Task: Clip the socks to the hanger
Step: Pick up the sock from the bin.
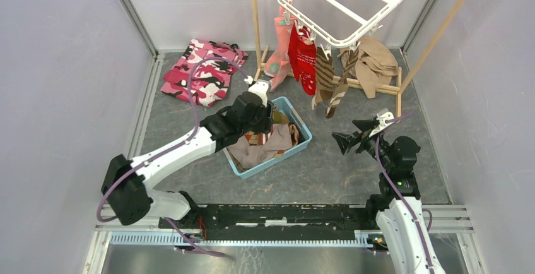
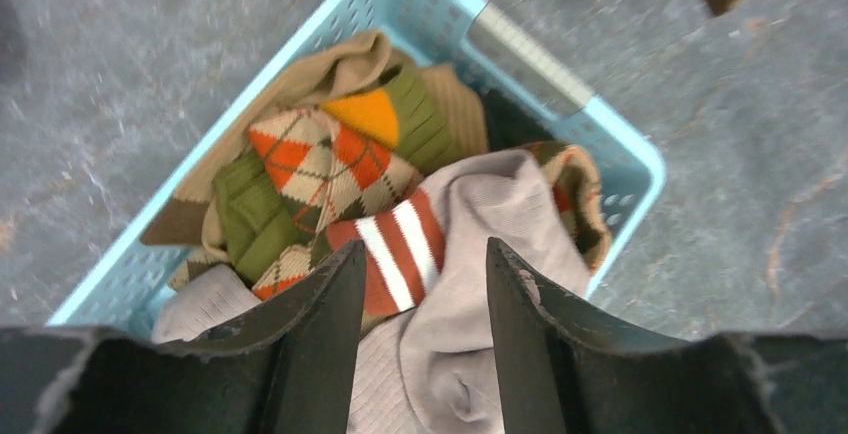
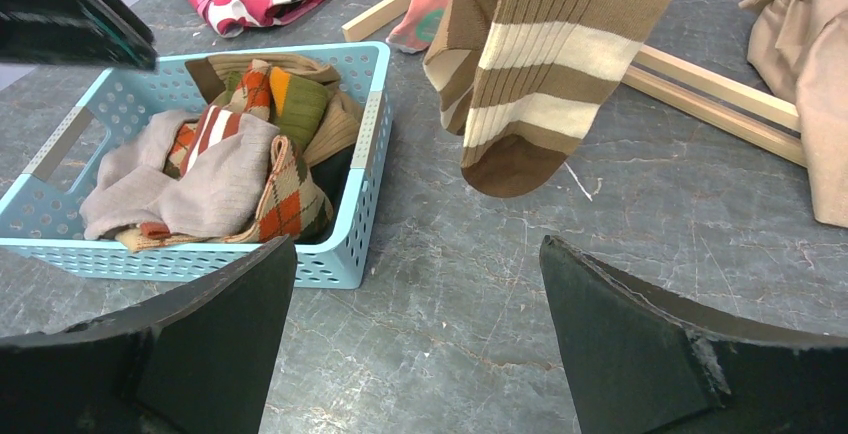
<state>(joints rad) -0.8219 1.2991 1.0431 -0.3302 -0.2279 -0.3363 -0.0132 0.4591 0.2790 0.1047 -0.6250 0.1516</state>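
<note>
— Grey marbled tabletop (image 1: 353, 173): what's listed?
— Item one: blue basket (image 3: 365, 174), holding argyle, olive and taupe socks (image 2: 330, 169). Item two: white hanger (image 1: 353, 9), back right, with pink, red and brown-striped socks clipped beneath.
— Grippers?
— Left gripper (image 2: 425, 249): over the basket, jaws partly apart above the pile. Right gripper (image 3: 418, 244): jaws wide apart, empty, near the hanging striped sock (image 3: 530, 84).

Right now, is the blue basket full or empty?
Not empty. A grey sock, a diamond-patterned sock and a green sock lie heaped together inside the basket.
</note>
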